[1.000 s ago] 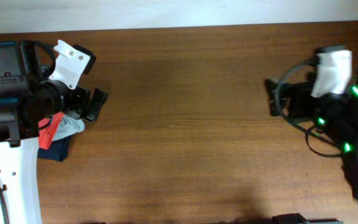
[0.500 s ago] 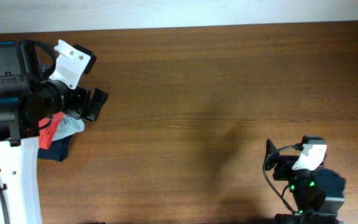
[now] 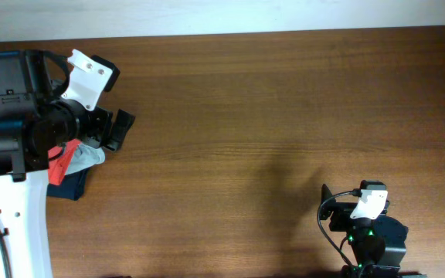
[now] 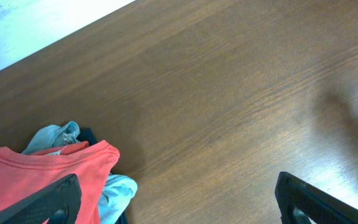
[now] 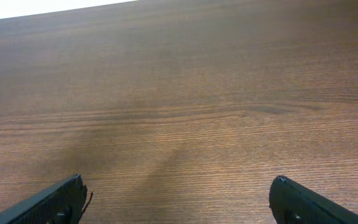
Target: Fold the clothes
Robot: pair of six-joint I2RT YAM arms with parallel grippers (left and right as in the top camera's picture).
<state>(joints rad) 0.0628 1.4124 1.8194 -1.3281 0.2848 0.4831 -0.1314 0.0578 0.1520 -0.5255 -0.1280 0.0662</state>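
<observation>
1. Overhead: clothes (image 3: pixel 72 168) lie in a small bunched heap at the far left of the tabletop (image 3: pixel 230 116), partly hidden under the left arm (image 3: pixel 22 135). Visible bits are a red piece (image 3: pixel 62 162), a grey-blue piece (image 3: pixel 91 157) and a navy piece (image 3: pixel 69 187) at the heap's near side.
2. Left wrist cam gives more detail: the red piece has a stitched band along its edge, w/ grey-blue cloth poking out behind and beside it and a sliver of dark cloth next to that. Not folded, just crumpled.
3. Left end effector (image 3: pixel 120 130): fingers spread wide, holding nothing, wood and part of the heap visible btwn them. In the wrist view the heap sits right by one finger; can't tell if it touches.
4. Right end effector (image 3: pixel 324 208): low at the near edge, right side, well apart from the clothes. Overhead shows it small and dark, so the jaws are hard to read there. Right wrist cam settles it: fingers spread wide, only wood grain btwn the tips.
5. Surface: brown wood-look tabletop, w/ grain running left-right in overhead. A soft shadow (image 3: pixel 284 174) falls ahead of the right arm (image 3: pixel 369 235), and the right wrist cam shows it as a darker streak.
6. Room: a pale strip (image 3: pixel 207 15) runs along the far edge of the tabletop; wall or floor, can't tell. Green lights (image 3: pixel 369 230) glow on the right arm.
</observation>
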